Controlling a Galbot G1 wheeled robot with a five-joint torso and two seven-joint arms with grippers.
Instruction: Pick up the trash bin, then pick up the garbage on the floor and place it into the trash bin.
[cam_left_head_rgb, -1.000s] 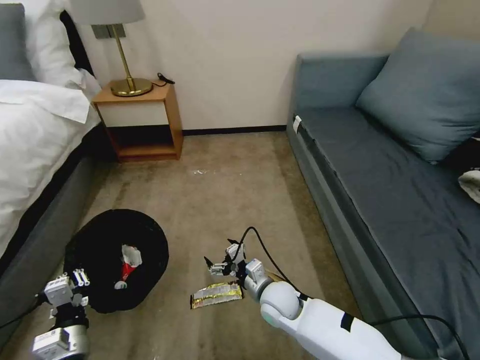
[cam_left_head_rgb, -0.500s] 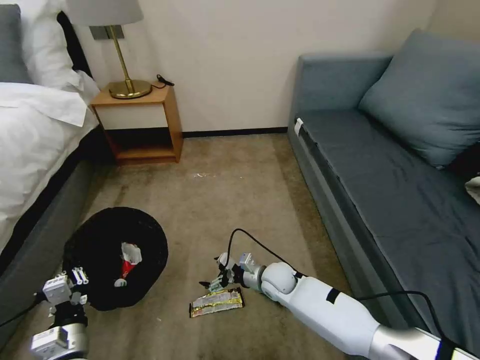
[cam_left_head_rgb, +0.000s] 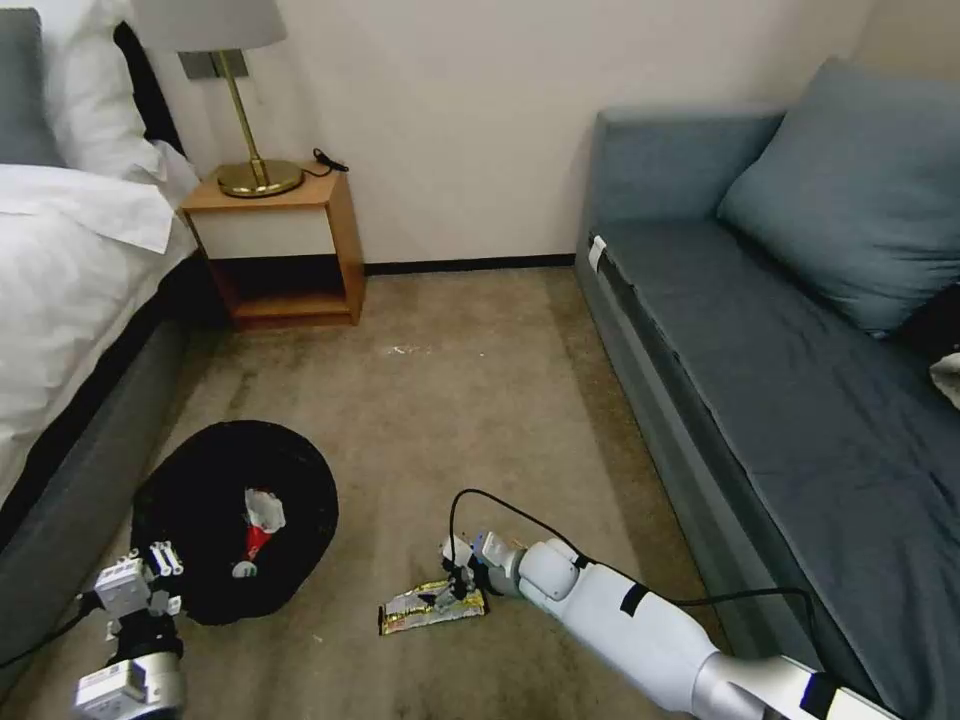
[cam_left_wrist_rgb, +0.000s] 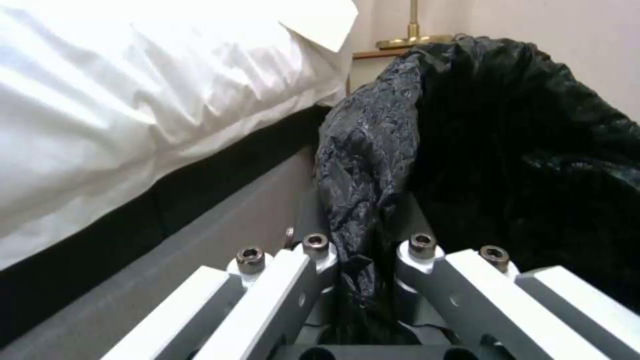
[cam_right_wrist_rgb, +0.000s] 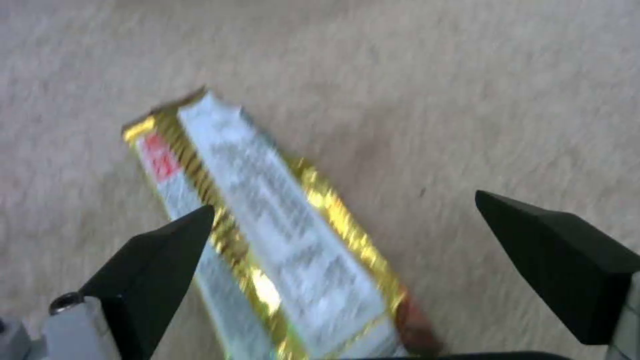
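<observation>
1. My left gripper (cam_left_wrist_rgb: 363, 260) is clamped on the bagged rim of the round black trash bin lined with glossy black plastic (cam_left_head_rgb: 235, 520), so I judge the bin pickup done.
2. Inside the bin, just past the left jaws, lies a red snack bag (cam_left_head_rgb: 258, 525), so some garbage is already in.
3. The gold-and-silver foil wrapper (cam_right_wrist_rgb: 280, 235) is left: it lies flat on the carpet between the wide-open jaws of my right gripper (cam_left_head_rgb: 450, 590), which grips nothing; it isn't grasped yet.
</observation>
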